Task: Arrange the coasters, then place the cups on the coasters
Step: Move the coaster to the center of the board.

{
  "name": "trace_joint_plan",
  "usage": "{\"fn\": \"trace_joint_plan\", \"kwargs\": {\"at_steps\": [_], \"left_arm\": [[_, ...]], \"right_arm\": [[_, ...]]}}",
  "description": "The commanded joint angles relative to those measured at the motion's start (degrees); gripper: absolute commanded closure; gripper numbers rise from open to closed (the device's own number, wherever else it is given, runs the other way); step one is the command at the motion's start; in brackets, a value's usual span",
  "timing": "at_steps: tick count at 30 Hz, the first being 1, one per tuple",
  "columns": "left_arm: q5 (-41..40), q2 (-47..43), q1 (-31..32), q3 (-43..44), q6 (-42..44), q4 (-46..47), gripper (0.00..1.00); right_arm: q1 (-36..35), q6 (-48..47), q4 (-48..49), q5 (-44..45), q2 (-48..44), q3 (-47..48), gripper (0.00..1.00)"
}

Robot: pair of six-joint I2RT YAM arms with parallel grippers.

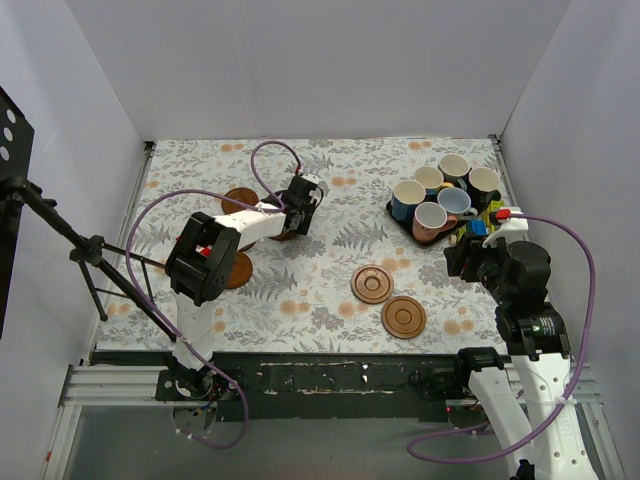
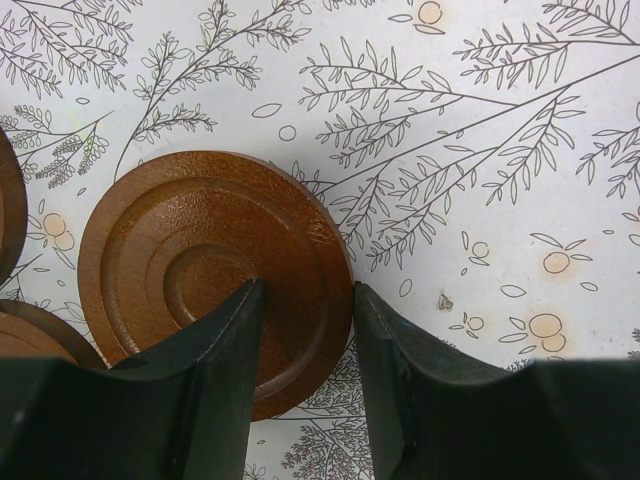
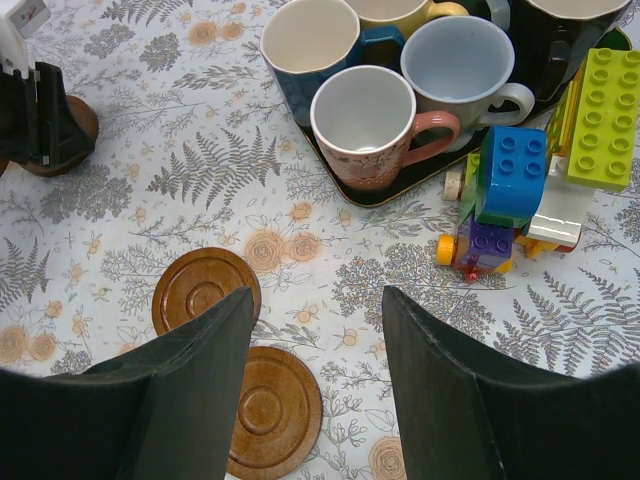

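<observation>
My left gripper (image 1: 293,222) (image 2: 307,290) is shut on a reddish-brown coaster (image 2: 200,270) (image 1: 288,236). One finger sits at its centre ring and the other against its outer rim. Three more coasters (image 1: 240,198) (image 1: 238,272) lie left of it. A further pair of coasters (image 1: 372,284) (image 1: 404,317) (image 3: 205,290) (image 3: 272,412) lies mid-table. My right gripper (image 1: 458,258) (image 3: 318,295) hangs open above the cloth beside that pair, holding nothing. The cups (image 1: 432,220) (image 3: 365,125) stand packed together on the dark tray (image 1: 398,214) (image 3: 400,192) at back right.
Colourful toy blocks (image 3: 520,190) (image 1: 480,226) lie against the tray's near side. A black tripod (image 1: 90,250) stands off the table's left edge. White walls close in the back and both sides.
</observation>
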State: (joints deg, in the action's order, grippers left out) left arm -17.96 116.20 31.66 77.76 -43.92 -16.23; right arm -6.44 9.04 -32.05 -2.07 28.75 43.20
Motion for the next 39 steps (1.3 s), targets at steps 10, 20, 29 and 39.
{"fn": "trace_joint_plan", "kwargs": {"at_steps": [10,20,29,39], "left_arm": [[-3.58,4.12,-2.13,0.03,1.21,-3.63,0.62],[-3.84,4.73,-2.92,0.73,1.21,-3.46,0.62],[-5.16,4.12,-3.09,0.38,1.65,-2.85,0.63],[-4.98,3.51,-3.18,0.03,1.56,-2.76,0.62]], "right_arm": [[-0.07,-0.34,1.38,-0.13,0.16,0.92,0.37],[-0.07,-0.34,1.91,-0.22,0.69,0.92,0.37],[-0.07,-0.34,1.99,-0.22,0.60,0.83,0.37],[0.02,-0.16,1.91,-0.22,0.52,0.57,0.37]]}}
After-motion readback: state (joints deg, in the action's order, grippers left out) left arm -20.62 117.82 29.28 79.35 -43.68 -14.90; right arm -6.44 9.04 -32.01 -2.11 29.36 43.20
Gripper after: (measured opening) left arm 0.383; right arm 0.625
